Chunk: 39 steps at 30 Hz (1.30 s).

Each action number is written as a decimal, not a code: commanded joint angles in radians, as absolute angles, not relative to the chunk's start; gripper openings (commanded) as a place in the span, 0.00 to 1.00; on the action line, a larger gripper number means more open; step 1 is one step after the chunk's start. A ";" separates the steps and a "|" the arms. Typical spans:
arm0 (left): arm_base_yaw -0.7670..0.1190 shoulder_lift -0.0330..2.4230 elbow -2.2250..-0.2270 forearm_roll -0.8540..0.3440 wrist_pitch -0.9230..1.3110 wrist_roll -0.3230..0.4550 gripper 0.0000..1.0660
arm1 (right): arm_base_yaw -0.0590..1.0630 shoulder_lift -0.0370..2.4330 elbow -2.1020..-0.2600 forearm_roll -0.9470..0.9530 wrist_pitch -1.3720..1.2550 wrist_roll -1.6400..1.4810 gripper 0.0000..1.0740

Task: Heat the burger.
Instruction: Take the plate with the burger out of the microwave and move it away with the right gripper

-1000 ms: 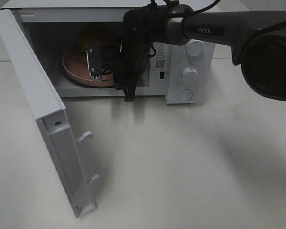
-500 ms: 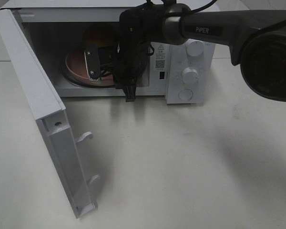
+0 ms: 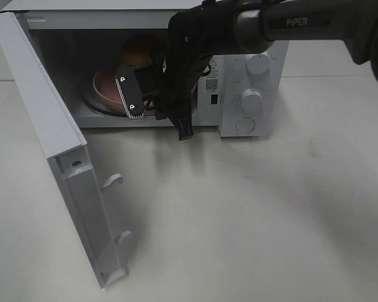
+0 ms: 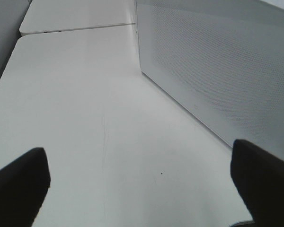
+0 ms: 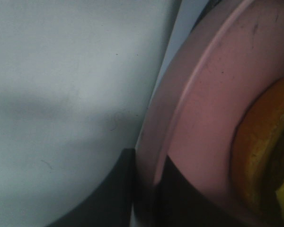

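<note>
The white microwave stands at the back of the pale table with its door swung fully out toward the left, which leaves the whole cavity free for an arm to reach in from the front. The right arm comes in from the upper right and bends down into that opening, so its gripper sits just inside the mouth of the cavity. There a pink plate is held tilted up off the oven floor, and the burger sits on it toward the back, its orange-brown bun showing above the gripper. In the right wrist view the plate's rim runs between the two dark fingers, which are closed thinly on that edge: holding the plate by its lip lets the burger be carried without touching the food. The left gripper hangs over bare table beside the microwave's perforated open door, fingers spread wide and holding nothing, probably parked clear until the door needs closing.
</note>
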<state>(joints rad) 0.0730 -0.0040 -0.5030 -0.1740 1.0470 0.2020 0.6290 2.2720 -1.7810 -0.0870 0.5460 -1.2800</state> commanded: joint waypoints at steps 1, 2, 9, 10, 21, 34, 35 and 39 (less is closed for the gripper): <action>0.074 -0.025 -0.501 -0.179 1.045 0.201 0.92 | 0.632 2.194 -1.672 -0.074 0.495 -1.326 0.00; 0.074 -0.025 -0.501 -0.179 1.045 0.201 0.92 | 0.632 2.194 -1.672 -0.074 0.495 -1.326 0.00; 0.074 -0.025 -0.501 -0.179 1.045 0.201 0.92 | 0.631 2.099 -1.527 -0.073 0.425 -1.354 0.00; 0.074 -0.025 -0.501 -0.179 1.045 0.201 0.92 | 0.631 2.099 -1.527 -0.073 0.425 -1.354 0.00; 0.074 -0.025 -0.501 -0.179 1.045 0.201 0.92 | 0.631 1.962 -1.334 -0.067 0.295 -1.364 0.00; 0.074 -0.025 -0.501 -0.179 1.045 0.201 0.92 | 0.632 1.776 -1.026 -0.066 0.038 -1.418 0.00; 0.074 -0.025 -0.501 -0.179 1.045 0.201 0.92 | 0.632 1.748 -0.981 -0.066 0.006 -1.418 0.00; 0.074 -0.025 -0.501 -0.179 1.045 0.201 0.92 | 0.632 1.670 -0.888 -0.070 -0.022 -1.418 0.00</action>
<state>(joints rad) 0.0730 -0.0040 -0.5030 -0.1740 1.0470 0.2020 0.6480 1.7300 -0.9150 -0.0700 0.0690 -1.4370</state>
